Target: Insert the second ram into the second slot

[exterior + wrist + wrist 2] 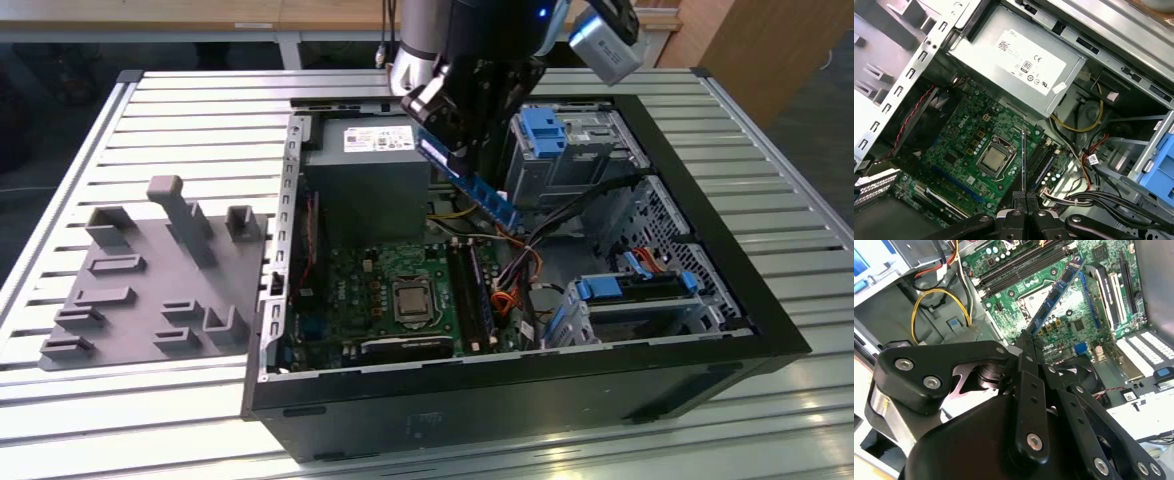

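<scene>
Blue circuit board, the second ram [470, 188], is being held in the gripper [1029, 342], with the middle part of the stick being pinched tight between the fingers. In the exterior view the stick is being carried in the air above the open computer case [747, 300]. It is tilted, with one end hanging lower, over the cables [527, 245] beside the power supply [1024, 60]. The motherboard [387, 270] is not being touched; the memory slots [470, 290] are lying below the stick, just beside the processor socket [995, 159]. In the first wrist view the stick is being seen edge-on, running from the fingers toward those slots. Whether a neighbouring slot is already being occupied cannot be told. Several risks are being judged likely. Since the stick is being gripped only near its middle, it could be levered or twisted in the grasp under pressure. If it is being lowered while tilted, one corner could be driven in first and the contacts strained. A small sideways error could be putting it into the wrong slot or against a latch. The loose yellow wires [939, 295] and the cables nearby could be snagged.
</scene>
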Robot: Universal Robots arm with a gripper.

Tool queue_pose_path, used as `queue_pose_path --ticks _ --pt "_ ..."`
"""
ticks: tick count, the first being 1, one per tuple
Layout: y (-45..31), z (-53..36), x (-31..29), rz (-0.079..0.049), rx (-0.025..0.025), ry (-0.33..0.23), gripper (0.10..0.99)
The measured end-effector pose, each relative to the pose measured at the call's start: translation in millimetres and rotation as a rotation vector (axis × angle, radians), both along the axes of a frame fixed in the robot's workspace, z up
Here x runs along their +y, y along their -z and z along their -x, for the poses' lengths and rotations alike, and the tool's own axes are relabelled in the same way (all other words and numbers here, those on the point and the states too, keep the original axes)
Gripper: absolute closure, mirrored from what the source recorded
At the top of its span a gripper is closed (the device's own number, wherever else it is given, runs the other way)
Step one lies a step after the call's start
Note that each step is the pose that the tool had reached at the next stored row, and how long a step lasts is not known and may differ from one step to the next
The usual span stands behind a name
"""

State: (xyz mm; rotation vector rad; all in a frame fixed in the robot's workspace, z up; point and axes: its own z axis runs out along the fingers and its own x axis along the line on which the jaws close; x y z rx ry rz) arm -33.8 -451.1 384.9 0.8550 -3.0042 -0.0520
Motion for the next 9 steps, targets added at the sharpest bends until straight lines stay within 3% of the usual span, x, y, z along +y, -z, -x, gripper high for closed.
queue_pose_path --ticks 9 --pt "0.0 0.0 0.0 0.000 0.0000 0.071 0.973"
